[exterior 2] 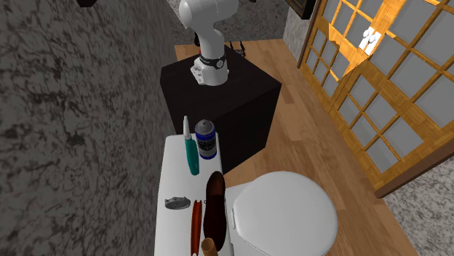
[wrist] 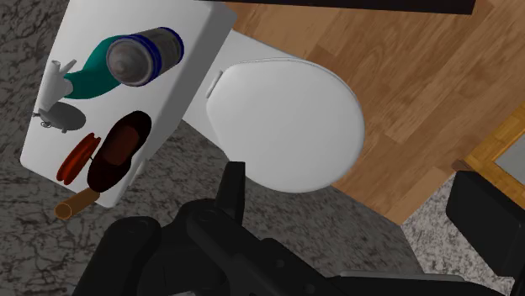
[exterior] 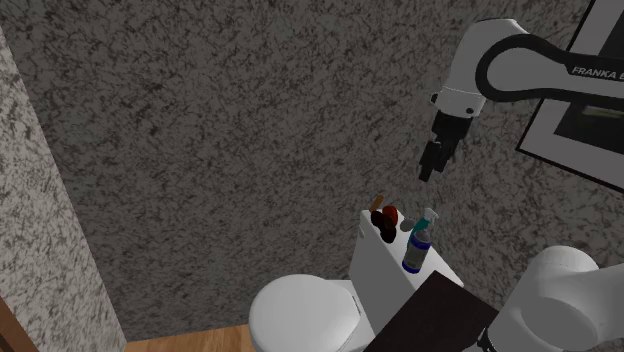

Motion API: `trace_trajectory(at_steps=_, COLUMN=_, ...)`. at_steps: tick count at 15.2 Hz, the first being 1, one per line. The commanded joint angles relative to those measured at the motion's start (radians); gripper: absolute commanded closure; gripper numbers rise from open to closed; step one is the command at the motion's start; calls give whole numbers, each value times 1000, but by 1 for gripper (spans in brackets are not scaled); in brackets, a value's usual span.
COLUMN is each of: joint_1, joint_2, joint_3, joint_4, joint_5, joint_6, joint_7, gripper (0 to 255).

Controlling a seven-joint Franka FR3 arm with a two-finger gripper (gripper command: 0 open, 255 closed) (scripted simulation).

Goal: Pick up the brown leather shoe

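Glossy dark-brown low shoe [wrist: 120, 150] lies on the flat white cistern lid [wrist: 195, 38], along its toilet-side edge, just beside a red-orange oblong item [wrist: 76, 158]. Black gripper [exterior: 427, 172] hangs well above; spread or pressed together, cannot tell. Risk: an off-centre descent pushes shoe over that edge.

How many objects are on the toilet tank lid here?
6: teal spray bottle and blue-banded can at one end; flat grey piece midway; red-orange stick beside the dark brown shoe; tan cylinder overhanging the other end. Smaller things may be hidden.
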Motion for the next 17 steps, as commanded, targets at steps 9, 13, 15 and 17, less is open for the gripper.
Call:
trace_trajectory(at_steps=9, joint_1=-47, joint_2=130, joint_3=-87, joint_4=-111, joint_5=-60, joint_6=261, joint_7=-52, gripper=0)
trace_trajectory(at_steps=13, joint_1=-69, joint_2=228, joint_3=-132, joint_4=-135, joint_5=-82, joint_6=394, joint_7=-78, gripper=0)
trace_trajectory(at_steps=15, joint_1=-78, joint_2=284, joint_3=-156, joint_4=-139, joint_5=-90, joint_6=459, joint_7=-91, gripper=0)
trace_trajectory(at_steps=17, joint_1=-86, joint_2=345, joint_3=-179, joint_4=-137, joint_5=-95, joint_6=523, joint_7=-105, gripper=0)
